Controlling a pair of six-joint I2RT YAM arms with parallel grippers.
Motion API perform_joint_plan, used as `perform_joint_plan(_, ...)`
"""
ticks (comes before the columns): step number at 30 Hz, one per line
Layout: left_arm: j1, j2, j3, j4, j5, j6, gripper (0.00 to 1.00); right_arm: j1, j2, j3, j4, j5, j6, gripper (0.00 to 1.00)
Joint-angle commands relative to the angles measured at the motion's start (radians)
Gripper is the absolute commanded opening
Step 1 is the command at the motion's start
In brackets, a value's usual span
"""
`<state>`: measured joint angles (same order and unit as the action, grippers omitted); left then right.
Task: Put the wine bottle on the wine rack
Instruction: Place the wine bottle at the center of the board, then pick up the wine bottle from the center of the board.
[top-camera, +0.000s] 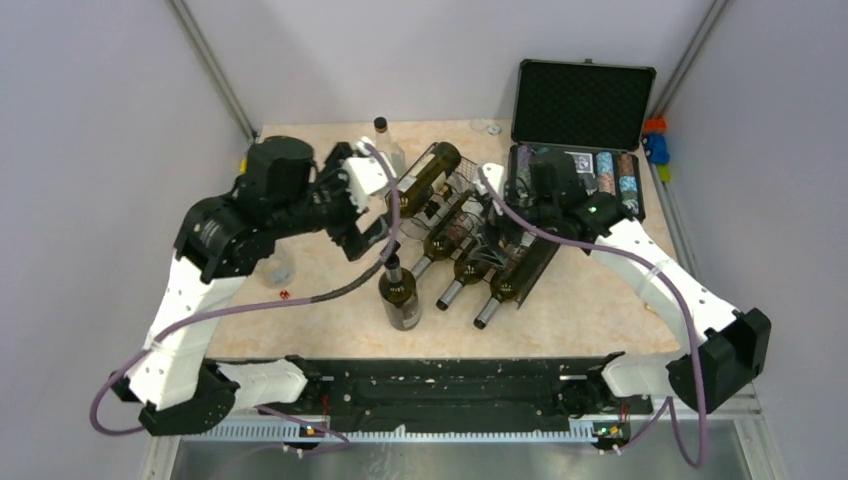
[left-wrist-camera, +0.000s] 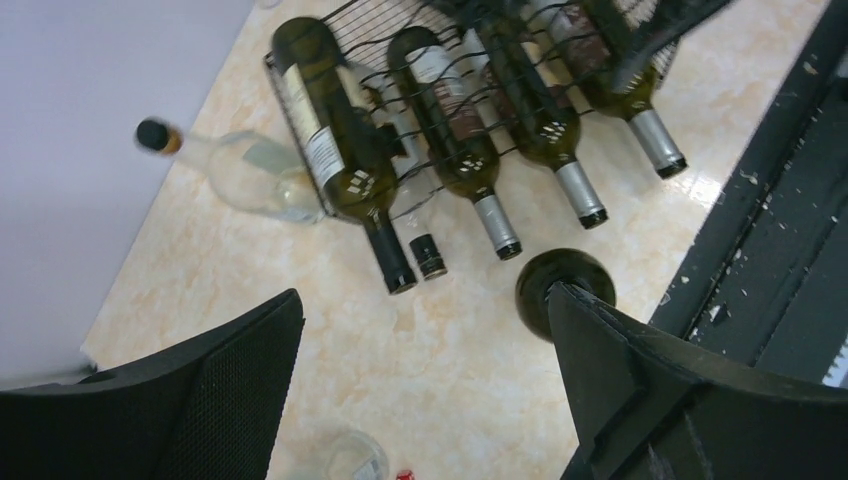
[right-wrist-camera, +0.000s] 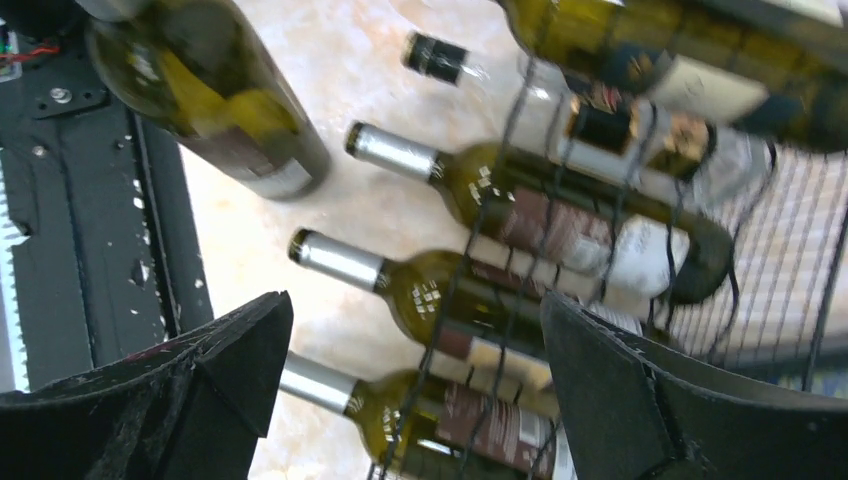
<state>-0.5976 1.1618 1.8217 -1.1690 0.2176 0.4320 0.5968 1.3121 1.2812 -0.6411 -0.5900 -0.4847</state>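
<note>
The black wire wine rack (top-camera: 478, 228) stands mid-table with several bottles lying in it, necks toward me. A dark green wine bottle (top-camera: 400, 292) stands upright on the table just in front of the rack's left end. My left gripper (top-camera: 370, 220) hovers open above and left of that bottle. In the left wrist view the bottle's top (left-wrist-camera: 560, 285) pokes out from behind the right finger (left-wrist-camera: 640, 370), outside the gap. My right gripper (top-camera: 497, 200) hangs open over the rack, with racked bottles (right-wrist-camera: 470, 290) under its empty gap (right-wrist-camera: 415, 340).
A clear glass bottle (top-camera: 388, 150) stands behind the rack's left end. An open black foam-lined case (top-camera: 580, 105) sits at the back right. A small clear jar (top-camera: 278, 268) and a tiny red piece (top-camera: 284, 294) lie left of the upright bottle.
</note>
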Motion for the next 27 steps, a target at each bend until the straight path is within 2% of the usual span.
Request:
perform_joint_plan(1, -0.165, 0.089, 0.093, -0.087, -0.058, 0.072, 0.96, -0.14, -0.098, -0.07, 0.061, -0.086, 0.041, 0.96)
perform_joint_plan(6, -0.388, 0.181, 0.104, -0.177, -0.154, 0.139, 0.95, -0.264, -0.159, -0.129, 0.023, -0.125, 0.034, 0.96)
perform_joint_plan(14, -0.599, 0.265, 0.019, -0.297, -0.266, 0.22, 0.94, -0.364, -0.236, -0.222, 0.036, -0.169, 0.043, 0.96)
perform_joint_plan(20, -0.625, 0.33, 0.018, -0.364, -0.305, 0.255, 0.89, -0.368, -0.239, -0.234, 0.046, -0.194, 0.049, 0.96)
perform_joint_plan(27, -0.627, 0.365, -0.019, -0.42, -0.429, 0.303, 0.85, -0.367, -0.232, -0.239, 0.054, -0.228, 0.052, 0.96)
